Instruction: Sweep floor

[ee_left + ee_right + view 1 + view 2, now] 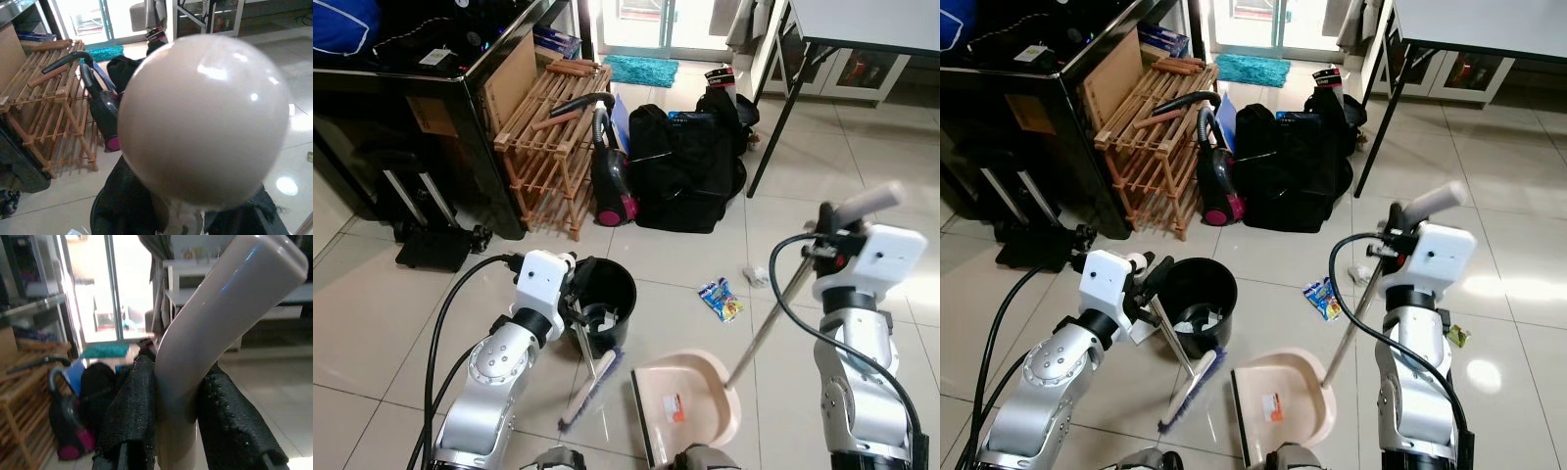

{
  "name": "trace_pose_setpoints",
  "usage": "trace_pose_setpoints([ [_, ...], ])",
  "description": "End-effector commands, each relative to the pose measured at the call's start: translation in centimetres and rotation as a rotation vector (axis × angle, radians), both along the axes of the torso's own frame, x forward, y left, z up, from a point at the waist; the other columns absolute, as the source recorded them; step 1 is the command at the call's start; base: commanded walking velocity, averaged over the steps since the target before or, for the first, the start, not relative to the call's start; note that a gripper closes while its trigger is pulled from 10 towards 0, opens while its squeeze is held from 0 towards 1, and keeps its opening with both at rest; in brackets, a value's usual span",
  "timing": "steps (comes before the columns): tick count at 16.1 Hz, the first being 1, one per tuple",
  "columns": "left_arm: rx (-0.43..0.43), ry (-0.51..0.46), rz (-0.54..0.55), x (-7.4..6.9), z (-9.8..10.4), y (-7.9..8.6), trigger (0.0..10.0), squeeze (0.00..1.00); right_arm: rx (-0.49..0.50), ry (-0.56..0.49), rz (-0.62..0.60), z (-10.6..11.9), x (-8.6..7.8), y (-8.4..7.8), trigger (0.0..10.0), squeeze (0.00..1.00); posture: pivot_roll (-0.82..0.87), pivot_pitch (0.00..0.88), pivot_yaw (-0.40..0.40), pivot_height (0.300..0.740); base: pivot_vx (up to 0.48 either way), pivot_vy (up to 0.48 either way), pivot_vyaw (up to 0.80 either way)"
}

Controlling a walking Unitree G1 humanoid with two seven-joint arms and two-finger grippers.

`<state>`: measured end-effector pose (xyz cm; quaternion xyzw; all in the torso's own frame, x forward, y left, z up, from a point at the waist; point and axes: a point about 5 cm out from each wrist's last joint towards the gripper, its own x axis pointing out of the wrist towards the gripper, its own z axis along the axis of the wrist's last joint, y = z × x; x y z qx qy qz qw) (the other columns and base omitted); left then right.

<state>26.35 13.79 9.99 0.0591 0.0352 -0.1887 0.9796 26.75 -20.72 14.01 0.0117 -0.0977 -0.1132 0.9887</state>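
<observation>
On the far left stands a dark cabinet (411,108), with a wooden rack (548,137) leaning beside it on the tiled floor (685,264). Just right of the rack is a black and magenta vacuum cleaner (612,176), and next to that a black bag (685,166).

Nearer, the left tool (576,299) is closed around the thin shaft of the broom (592,387). The shaft runs down and to the right to the bristle head, which rests on the floor just left of the dustpan (690,401). In the left wrist view the broom's rounded beige handle end (203,122) bulges up close, above the black fingers (127,205). A black bucket (602,299) sits on the floor directly behind the left tool, close to touching it.

The beige dustpan lies flat on the floor at near centre, with a small orange scrap inside. Its long pole (769,318) rises up and to the right to the right tool (832,240), which clamps the pale handle (215,323) between its two black fingers (132,416).

Between the bucket and the right arm, a blue snack wrapper (720,299) lies on the tiles, with a crumpled white scrap (756,276) just right of it. On the far right stands a worktop (862,24) on dark legs.
</observation>
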Motion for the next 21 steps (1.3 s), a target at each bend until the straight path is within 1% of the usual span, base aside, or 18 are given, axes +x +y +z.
trace_pose_setpoints([
  [1,0.016,-0.034,0.004,0.4,0.6,0.1,10.0,0.0,-0.004,0.04,-0.003,-0.2,-0.1,-0.2,10.0,0.0,-0.07,0.112,0.01,0.74,0.0,0.0,0.0],
  [4,0.021,-0.03,-0.007,0.3,0.5,0.0,10.0,0.0,-0.001,0.104,-0.005,-0.7,-0.5,-0.5,10.0,0.0,-0.07,0.113,0.008,0.74,0.0,0.0,0.0],
  [6,0.015,-0.03,-0.003,0.4,0.6,0.0,10.0,0.0,0.008,0.116,0.003,-0.8,-0.6,-0.6,10.0,0.0,-0.07,0.115,0.007,0.74,0.0,0.0,0.0],
  [8,0.006,-0.026,-0.01,0.4,0.6,-0.3,10.0,0.0,0.004,0.132,0.026,-1.0,-0.8,-0.5,10.0,0.0,-0.07,0.117,0.006,0.74,0.0,0.0,0.0],
  [11,0.039,-0.053,0.007,0.5,0.8,-0.2,10.0,0.0,0.017,0.085,-0.005,-0.3,-1.1,-0.5,10.0,0.0,-0.07,0.12,0.004,0.74,0.0,0.0,0.0],
  [12,0.058,-0.072,0.017,0.7,1.1,-0.2,10.0,0.0,0.024,0.05,-0.02,0.3,-1.1,-0.7,10.0,0.0,-0.07,0.12,0.004,0.74,0.0,-0.33,0.0],
  [13,0.058,-0.084,0.022,0.8,1.3,-0.3,10.0,0.0,0.023,0.026,-0.034,0.8,-1.2,-0.8,10.0,0.0,-0.07,0.119,0.005,0.74,0.0,-0.371,0.0],
  [14,0.058,-0.108,0.033,1.2,2.0,-0.4,10.0,0.0,0.013,-0.015,-0.071,1.9,-1.1,-1.2,10.0,0.0,-0.07,0.12,0.007,0.74,0.0,-0.401,0.0],
  [15,0.054,-0.119,0.036,1.4,2.3,-0.4,10.0,0.0,0.004,-0.022,-0.095,2.5,-0.9,-1.5,10.0,0.0,-0.07,0.119,0.009,0.74,0.0,-0.412,0.0],
  [18,0.049,-0.123,0.033,1.6,2.4,-0.7,10.0,0.0,-0.012,-0.034,-0.103,3.0,-0.7,-1.7,10.0,0.0,-0.08,0.116,0.015,0.74,0.0,-0.426,0.0],
  [21,0.041,-0.116,0.035,1.6,2.3,-0.9,10.0,0.0,0.029,-0.045,-0.116,3.2,-1.0,-2.0,10.0,0.0,-0.08,0.113,0.015,0.74,0.0,-0.439,0.0],
])
